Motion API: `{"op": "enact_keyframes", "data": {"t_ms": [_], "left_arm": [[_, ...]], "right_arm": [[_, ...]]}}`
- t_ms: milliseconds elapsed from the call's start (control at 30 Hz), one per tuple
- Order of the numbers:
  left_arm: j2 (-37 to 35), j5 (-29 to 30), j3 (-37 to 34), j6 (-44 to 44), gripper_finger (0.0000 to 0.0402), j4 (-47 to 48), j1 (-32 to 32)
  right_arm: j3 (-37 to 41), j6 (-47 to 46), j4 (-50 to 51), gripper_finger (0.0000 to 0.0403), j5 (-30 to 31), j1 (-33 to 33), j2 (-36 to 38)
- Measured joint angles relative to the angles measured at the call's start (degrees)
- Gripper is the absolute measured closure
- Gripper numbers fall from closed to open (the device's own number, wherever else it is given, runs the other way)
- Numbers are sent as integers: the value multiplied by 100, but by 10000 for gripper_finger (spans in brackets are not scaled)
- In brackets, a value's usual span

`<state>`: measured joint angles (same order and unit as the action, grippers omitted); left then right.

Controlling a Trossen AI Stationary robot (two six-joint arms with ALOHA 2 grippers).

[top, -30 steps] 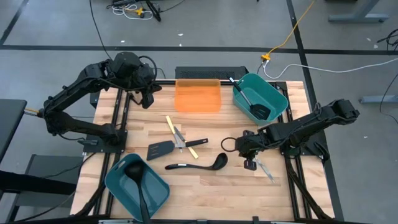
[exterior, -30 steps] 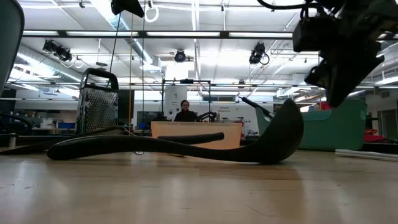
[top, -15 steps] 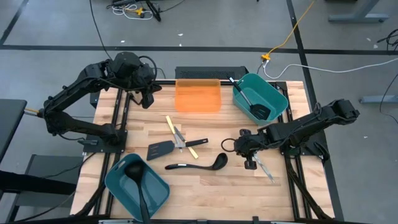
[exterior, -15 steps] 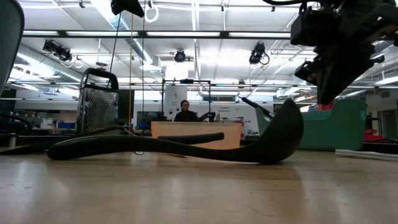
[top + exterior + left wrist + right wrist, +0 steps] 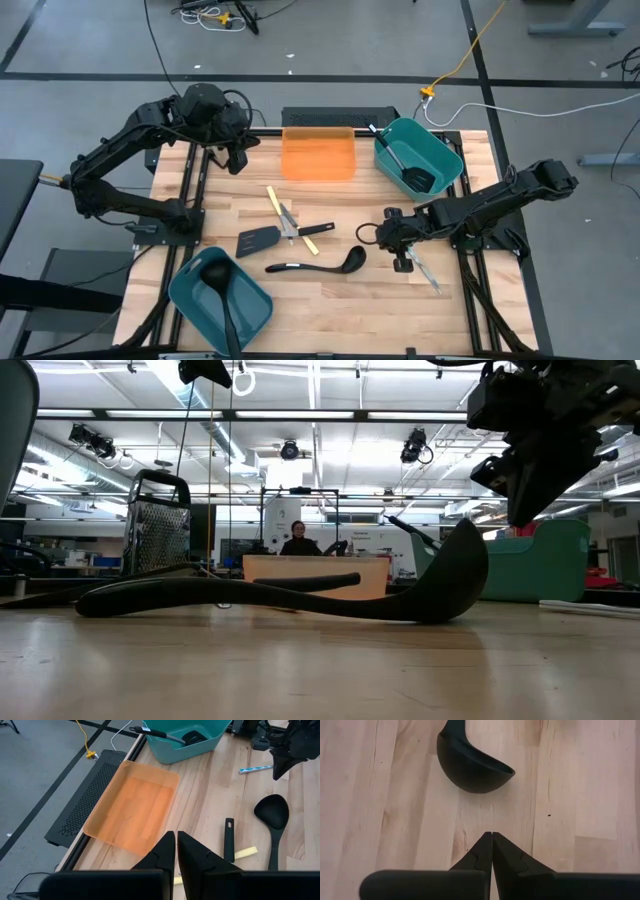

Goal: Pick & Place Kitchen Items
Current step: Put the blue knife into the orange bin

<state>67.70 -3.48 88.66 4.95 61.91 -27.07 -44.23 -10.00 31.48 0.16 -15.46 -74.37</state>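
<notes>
While the right gripper [image 5: 403, 264] hangs just above the bare wood with its jaws pressed together and holding nothing, a black ladle [image 5: 318, 265] lies on the table just beside it, bowl end toward the gripper. Slim silver piece [image 5: 425, 272] lies on the boards right next to that gripper, on the side away from the ladle.

Left gripper [image 5: 238, 160] is parked at the far left of the table near the orange tray [image 5: 318, 155], jaws also pinched together, empty.

Mid-table: black slotted spatula [image 5: 262, 240] and a yellow-handled piece [image 5: 274, 203] with other cutlery in a loose cluster.

Teal bin [image 5: 443, 152] at far right holds a black utensil [image 5: 402, 162]. Second teal bin [image 5: 190, 295] at near left holds another ladle [image 5: 222, 290].

Low view: a person [image 5: 297, 540] sits in the room behind the table.
</notes>
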Motion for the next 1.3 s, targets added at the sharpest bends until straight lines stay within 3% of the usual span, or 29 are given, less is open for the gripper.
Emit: {"op": "enact_keyframes", "data": {"t_ms": [833, 1300], "left_arm": [[0, 1, 0, 0, 380, 0, -2], [0, 0, 0, 0, 380, -2, 0]], "right_arm": [[0, -304, -289, 395, 95, -2, 0], [0, -462, -246, 394, 975, -2, 0]]}}
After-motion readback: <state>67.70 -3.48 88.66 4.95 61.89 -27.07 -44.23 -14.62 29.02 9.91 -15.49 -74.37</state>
